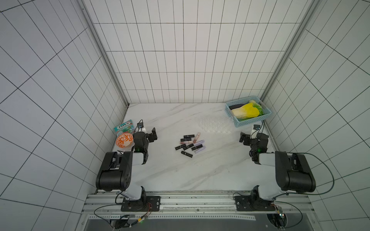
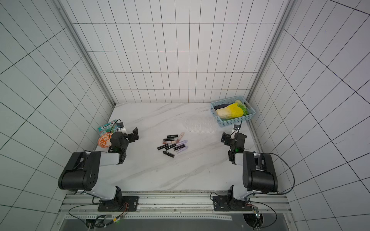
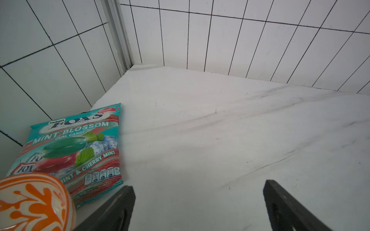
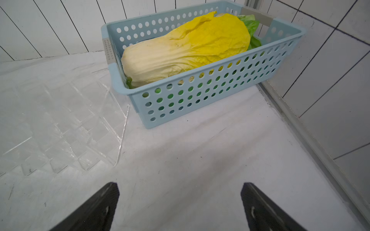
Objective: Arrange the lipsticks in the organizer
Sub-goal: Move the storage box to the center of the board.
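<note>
black, pink, lavender lipsticks [image 1: 189,145] loose near clear organizer [image 1: 213,125]; left claw [image 3: 198,185], right claw [image 4: 179,184] wide

We see a white marble table [image 1: 170,176] filling the lower middle of both top views. Near its centre the lipsticks [image 1: 188,146] lie flat in a loose cluster, mostly black, with a few pink and lavender. Up and to the right of them sits the clear organizer [image 1: 213,126], faint against the marble. A light-blue basket [image 1: 252,121] stands just beside it in the table's upper right corner. At the left edge lies a candy bag [image 1: 124,128], with an orange-patterned bowl [image 1: 124,141] just below it.
</note>
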